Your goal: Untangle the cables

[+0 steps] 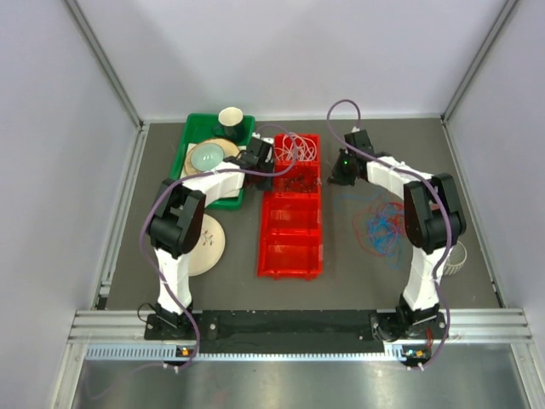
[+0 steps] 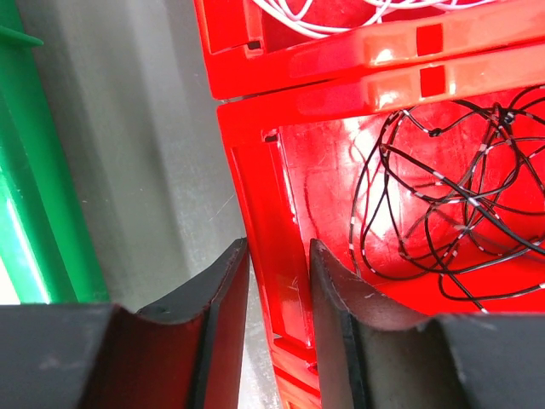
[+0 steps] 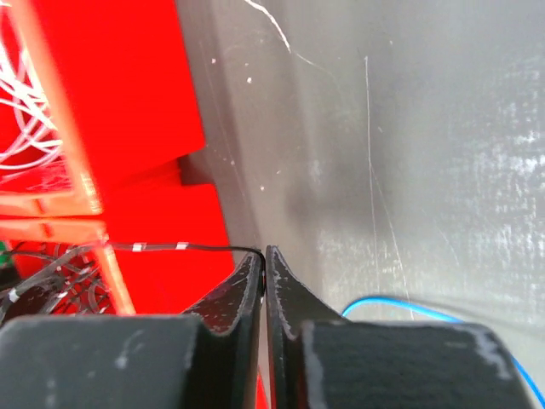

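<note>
Black cable (image 3: 196, 247) pinched by closed right gripper (image 3: 265, 257), lower centre; red bin wall (image 2: 271, 192) straddled by left gripper (image 2: 278, 251), clamping not discernible.

Glossy red plastic bin (image 2: 264, 213), scuffed matt grey table (image 3: 409, 128), smooth black cable (image 3: 213, 248)

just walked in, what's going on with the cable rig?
Cable sorting, mid-pull. The right gripper is shut on a thin black cable that leads back into the red plastic bin, where a tangle of black cables sits. The left gripper straddles that bin's left wall; whether it clamps it is unclear. The next red bin holds thin white cables. A loose pile of red and blue cables lies on the grey table beside the right arm.
</note>
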You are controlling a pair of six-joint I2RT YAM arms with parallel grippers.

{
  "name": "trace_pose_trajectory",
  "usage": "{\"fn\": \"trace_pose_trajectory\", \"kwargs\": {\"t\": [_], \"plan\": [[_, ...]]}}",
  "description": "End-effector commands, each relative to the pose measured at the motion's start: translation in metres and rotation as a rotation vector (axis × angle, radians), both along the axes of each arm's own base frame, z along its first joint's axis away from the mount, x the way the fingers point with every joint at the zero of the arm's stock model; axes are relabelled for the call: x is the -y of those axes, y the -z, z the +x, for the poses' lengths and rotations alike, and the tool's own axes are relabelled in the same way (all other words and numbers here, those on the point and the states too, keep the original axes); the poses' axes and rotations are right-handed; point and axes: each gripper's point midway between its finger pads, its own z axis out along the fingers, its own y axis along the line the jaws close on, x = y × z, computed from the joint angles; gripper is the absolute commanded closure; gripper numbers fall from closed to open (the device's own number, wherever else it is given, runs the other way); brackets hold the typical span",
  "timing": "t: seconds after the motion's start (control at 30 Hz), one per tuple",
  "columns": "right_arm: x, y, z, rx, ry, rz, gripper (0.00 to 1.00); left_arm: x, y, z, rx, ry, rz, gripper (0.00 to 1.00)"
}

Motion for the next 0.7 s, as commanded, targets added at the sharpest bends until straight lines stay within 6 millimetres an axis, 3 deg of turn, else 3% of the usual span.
{"fn": "trace_pose_trajectory", "kwargs": {"t": [0.0, 0.2, 0.4, 0.43, 0.5, 0.67], "plan": [[-0.002, -0.055, 0.011, 0.154, 0.010, 0.007, 1.00, 0.010, -0.028, 0.010, 0.063, 0.029, -0.034, 0.64], [-0.014, -0.094, -0.002, 0.268, -0.025, -0.061, 1.00, 0.009, -0.022, 0.009, 0.049, 0.017, -0.031, 0.66], [-0.054, -0.110, -0.008, 0.274, -0.113, -0.127, 1.00, 0.009, -0.033, 0.010, 0.057, 0.002, -0.050, 0.71], [-0.059, -0.092, -0.008, 0.232, -0.130, -0.162, 1.00, 0.009, -0.038, 0.008, 0.055, -0.001, -0.051, 0.71], [-0.074, -0.089, -0.008, 0.213, -0.148, -0.189, 1.00, 0.009, -0.049, 0.009, 0.067, -0.007, -0.062, 0.70], [-0.087, -0.055, -0.002, 0.148, -0.143, -0.230, 1.00, 0.004, -0.076, 0.006, 0.092, -0.033, -0.094, 0.69]]}}
